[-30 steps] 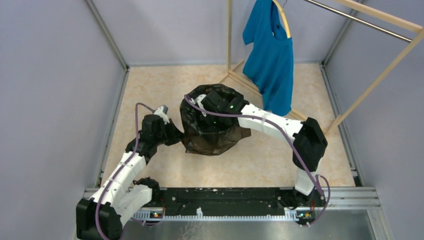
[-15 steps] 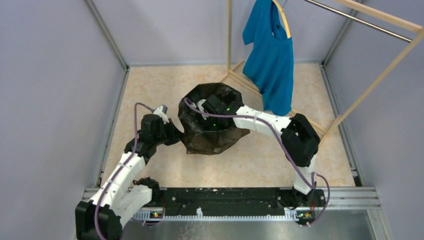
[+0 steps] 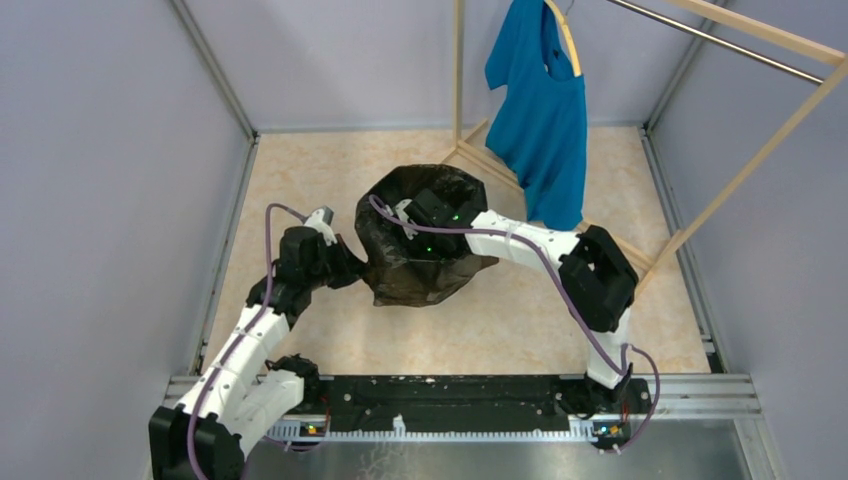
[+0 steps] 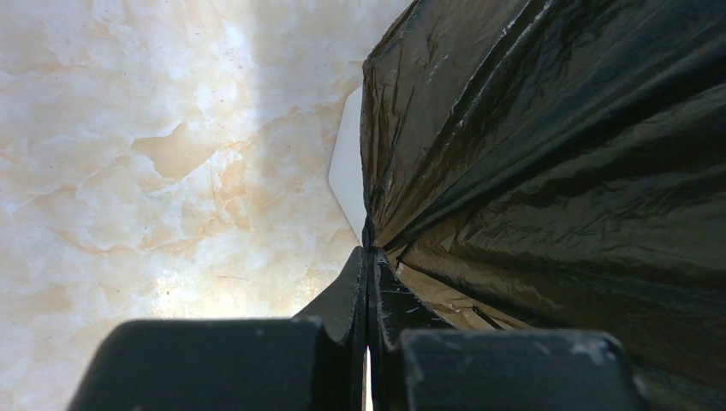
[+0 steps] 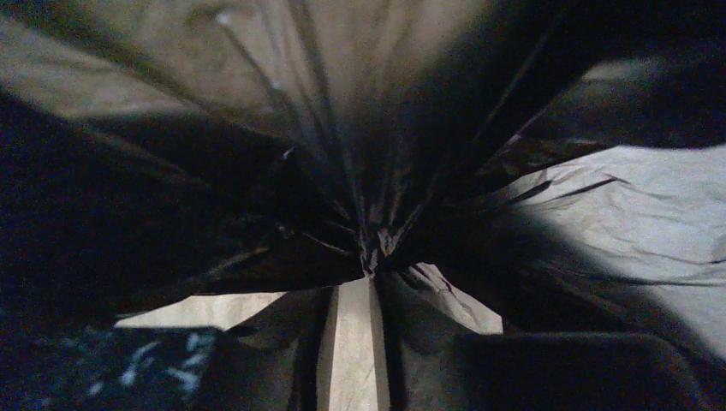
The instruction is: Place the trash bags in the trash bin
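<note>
The black trash bag (image 3: 420, 265) stands bunched and crinkled in the middle of the floor, its mouth facing up. My left gripper (image 3: 357, 268) is shut on the bag's left edge; in the left wrist view the jaws (image 4: 370, 257) pinch the film and the bag (image 4: 548, 171) fills the right side. My right gripper (image 3: 418, 230) reaches into the bag's mouth from the right and is slightly open at gathered film (image 5: 372, 248). The white trash bin is almost wholly hidden under the bag; only a white faceted corner (image 4: 347, 171) shows beside the bag.
A blue T-shirt (image 3: 540, 110) hangs on a wooden rack (image 3: 745, 165) at the back right, whose foot (image 3: 480, 155) lies just behind the bag. Grey walls close in both sides. A black rail (image 3: 450, 395) runs along the near edge.
The right arm's elbow has swung in to the left and its gripper has moved lower into the bag. The bag's lower right flap has barely changed. The left arm has barely moved.
</note>
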Controlling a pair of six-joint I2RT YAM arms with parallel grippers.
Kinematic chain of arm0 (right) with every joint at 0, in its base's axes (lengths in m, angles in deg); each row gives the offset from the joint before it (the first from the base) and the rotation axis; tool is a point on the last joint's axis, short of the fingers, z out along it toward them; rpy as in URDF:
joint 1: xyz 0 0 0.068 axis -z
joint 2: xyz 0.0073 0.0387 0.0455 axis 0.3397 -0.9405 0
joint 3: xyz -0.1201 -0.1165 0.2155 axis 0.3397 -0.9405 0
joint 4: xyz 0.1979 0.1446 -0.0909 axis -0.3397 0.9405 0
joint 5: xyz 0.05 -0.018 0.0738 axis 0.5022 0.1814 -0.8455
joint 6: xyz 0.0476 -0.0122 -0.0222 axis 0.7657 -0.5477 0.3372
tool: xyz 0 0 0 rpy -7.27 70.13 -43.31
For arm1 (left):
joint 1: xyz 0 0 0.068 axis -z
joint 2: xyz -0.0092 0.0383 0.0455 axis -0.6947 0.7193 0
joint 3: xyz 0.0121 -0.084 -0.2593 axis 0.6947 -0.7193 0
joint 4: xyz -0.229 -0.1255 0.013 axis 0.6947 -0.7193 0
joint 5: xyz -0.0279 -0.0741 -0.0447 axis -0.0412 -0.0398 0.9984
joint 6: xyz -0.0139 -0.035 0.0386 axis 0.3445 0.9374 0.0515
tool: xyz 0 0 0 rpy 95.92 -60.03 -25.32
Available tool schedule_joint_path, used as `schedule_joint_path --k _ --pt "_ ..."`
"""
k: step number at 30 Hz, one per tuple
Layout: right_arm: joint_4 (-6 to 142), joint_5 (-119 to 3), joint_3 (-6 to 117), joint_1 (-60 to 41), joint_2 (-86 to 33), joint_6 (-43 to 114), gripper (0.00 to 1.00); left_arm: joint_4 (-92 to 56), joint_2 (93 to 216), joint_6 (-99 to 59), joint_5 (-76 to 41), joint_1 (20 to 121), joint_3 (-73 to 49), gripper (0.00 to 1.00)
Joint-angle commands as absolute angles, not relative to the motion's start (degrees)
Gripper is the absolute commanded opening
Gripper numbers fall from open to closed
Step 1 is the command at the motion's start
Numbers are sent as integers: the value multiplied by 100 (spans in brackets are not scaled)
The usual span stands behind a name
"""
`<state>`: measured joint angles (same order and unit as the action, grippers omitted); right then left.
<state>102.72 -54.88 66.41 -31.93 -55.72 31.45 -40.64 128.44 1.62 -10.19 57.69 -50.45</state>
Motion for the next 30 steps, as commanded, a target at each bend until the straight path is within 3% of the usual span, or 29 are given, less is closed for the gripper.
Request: schedule_joint_path --k 1,11,17,23,30 --pt "10462 -5416 6895 -3162 -5683 3174 22 -3930 12900 103 -964 5753 -4854 0" --pt "11085 -5387 7712 -3208 -4841 3464 42 -3894 12891 143 -922 5753 -4967 0" --pt "11304 -5301 8102 -3217 -4667 3562 46 -3926 12882 127 -893 5753 -4926 0" --pt "11501 -5287 8553 -3243 -4281 3582 51 -4071 12794 95 -958 5753 -4864 7" --pt "11665 -5101 8928 -3246 -3190 3141 64 -4311 12589 -22 -1173 5753 -4816 17"
